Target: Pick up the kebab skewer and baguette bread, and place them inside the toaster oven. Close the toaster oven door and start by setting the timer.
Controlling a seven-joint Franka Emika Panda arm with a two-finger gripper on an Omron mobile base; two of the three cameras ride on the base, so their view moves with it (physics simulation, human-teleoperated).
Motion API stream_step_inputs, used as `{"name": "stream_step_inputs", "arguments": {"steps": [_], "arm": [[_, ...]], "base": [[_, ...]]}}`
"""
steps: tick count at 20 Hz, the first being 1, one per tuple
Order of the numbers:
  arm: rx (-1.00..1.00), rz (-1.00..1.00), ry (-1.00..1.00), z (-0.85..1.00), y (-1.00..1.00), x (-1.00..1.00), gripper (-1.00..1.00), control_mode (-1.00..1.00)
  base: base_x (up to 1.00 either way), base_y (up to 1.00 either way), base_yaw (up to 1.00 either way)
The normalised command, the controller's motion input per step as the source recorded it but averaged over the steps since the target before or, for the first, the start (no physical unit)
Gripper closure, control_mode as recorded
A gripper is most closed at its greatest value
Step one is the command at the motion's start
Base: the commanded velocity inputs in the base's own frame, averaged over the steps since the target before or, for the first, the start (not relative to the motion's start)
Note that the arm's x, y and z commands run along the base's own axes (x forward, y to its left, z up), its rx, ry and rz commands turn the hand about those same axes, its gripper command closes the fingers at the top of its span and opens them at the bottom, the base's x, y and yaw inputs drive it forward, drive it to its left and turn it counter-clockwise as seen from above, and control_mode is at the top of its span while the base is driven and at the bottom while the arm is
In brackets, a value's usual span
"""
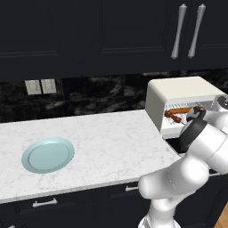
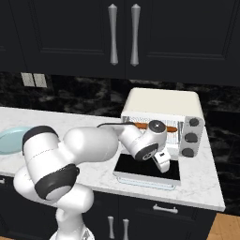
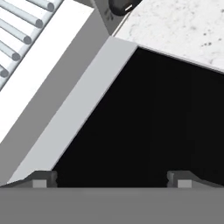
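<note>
Both foods are seen already inside the toaster oven point(image 2: 161, 105): the baguette bread point(image 2: 140, 126) lies on the wire rack point(image 3: 22, 17) as a long orange-brown stick, its long axis running across the oven mouth, and the kebab skewer point(image 1: 174, 117), short and threaded with dark red chunks, lies just in front of it in the left base view. The toaster oven door point(image 2: 149, 169) is noted folded down flat toward the counter edge, dark glass facing up, cream frame round it. The step in hand is judged to be the closing of the door. The gripper point(image 3: 111, 178) is held just above the glass, close to the hinge side, with its fingers spread fully apart and nothing between them; in the hand view the glass lies directly ahead of the fingertips point(image 3: 43, 177) and the frame edge runs diagonally beside it. The relation that matters: the door's free edge and handle lie away from the oven, toward the robot, and its long axis runs parallel to the oven front, so the hand is judged to need to come under or behind that edge and swing it upward. The handle itself cannot be made out. The knobs point(image 2: 191, 137) sit on the right panel, well clear of the hand.
</note>
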Motion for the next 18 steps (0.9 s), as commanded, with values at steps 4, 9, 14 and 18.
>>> {"name": "stream_step_inputs", "arguments": {"steps": [4,9,14,18], "arm": [[0.01,-0.1,-0.01,0.0,0.0,0.0,-1.0,-1.0],[0.01,-0.1,-0.04,0.0,0.0,0.13,-1.0,-1.0],[0.0,-0.09,-0.04,0.0,0.0,0.3,-1.0,-1.0],[0.0,-0.07,-0.05,0.0,0.0,0.23,-1.0,-1.0]], "base": [[0.0,0.0,0.0],[0.0,0.0,0.0],[0.0,0.0,0.0],[0.0,0.0,0.0]]}}
